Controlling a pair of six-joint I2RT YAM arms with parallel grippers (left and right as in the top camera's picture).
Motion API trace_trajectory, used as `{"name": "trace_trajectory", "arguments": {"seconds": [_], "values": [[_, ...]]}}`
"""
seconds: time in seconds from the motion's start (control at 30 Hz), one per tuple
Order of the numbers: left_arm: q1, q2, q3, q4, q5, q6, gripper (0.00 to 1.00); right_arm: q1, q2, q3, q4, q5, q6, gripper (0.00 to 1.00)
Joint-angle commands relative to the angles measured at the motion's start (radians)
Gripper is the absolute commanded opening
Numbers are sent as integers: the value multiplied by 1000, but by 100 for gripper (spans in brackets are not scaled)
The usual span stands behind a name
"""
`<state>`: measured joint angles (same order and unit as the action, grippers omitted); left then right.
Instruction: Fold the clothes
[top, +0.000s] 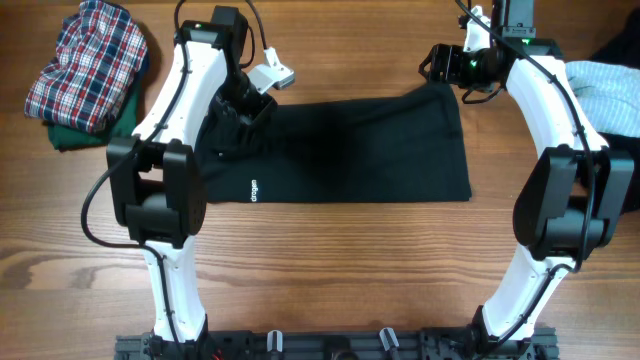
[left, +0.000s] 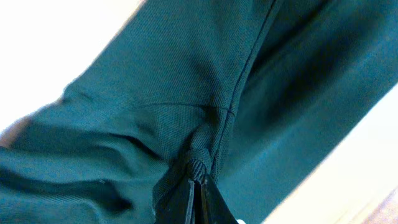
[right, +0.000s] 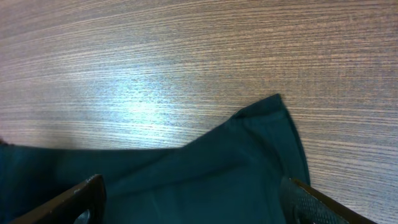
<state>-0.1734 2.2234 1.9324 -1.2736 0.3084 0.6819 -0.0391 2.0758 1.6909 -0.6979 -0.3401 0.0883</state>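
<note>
We judge the fold just starting: our left hand (left: 198, 180) pinches a bunch of the dark garment (top: 350, 150) beneath it on the worktop (top: 330, 260). Our right hand (right: 196, 208) gapes wide over its corner. Next: keep it open, let go with the left.

From overhead the garment (top: 340, 150) is looking black, while my wrist cameras are showing it deep teal-green; its small lettering (top: 254, 190) is showing white. The plaid shirt (top: 85, 65) is showing red, white and navy checks, the folded cloth (top: 75, 135) under it dark green. The pale cloth (top: 600, 90) is looking light blue. The table (top: 330, 260) is showing brown wood grain.
</note>
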Motion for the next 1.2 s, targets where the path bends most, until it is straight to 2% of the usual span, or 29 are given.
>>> {"name": "trace_trajectory", "arguments": {"seconds": [0.0,0.4,0.43,0.6,0.67,0.77,0.9,1.0,1.13,1.17], "values": [[-18,-21,-3,-50,21,-18,4,2,-9,5,8,-21,-7,90],[-141,-21,-3,-215,11,-10,4,2,-9,5,10,-21,-7,90],[-148,-21,-3,-233,-2,-10,6,2,-9,5,10,-21,-7,90],[-153,-21,-3,-292,-91,-10,38,2,-9,5,10,-21,-7,90],[-145,-21,-3,-306,-131,-10,41,2,-9,5,10,-21,-7,90],[-126,-21,-3,-303,-192,-24,39,2,-10,5,10,-21,-7,91],[-87,-21,-3,-219,-253,-153,34,2,-9,5,10,-21,-7,91],[-50,-21,-3,-149,-257,-253,34,2,-9,5,12,-21,-7,91],[15,-21,-3,-50,-254,-431,38,2,-9,5,13,-20,-11,92],[40,-21,-3,-10,-254,-510,38,2,-9,5,13,-20,-18,92]]}}
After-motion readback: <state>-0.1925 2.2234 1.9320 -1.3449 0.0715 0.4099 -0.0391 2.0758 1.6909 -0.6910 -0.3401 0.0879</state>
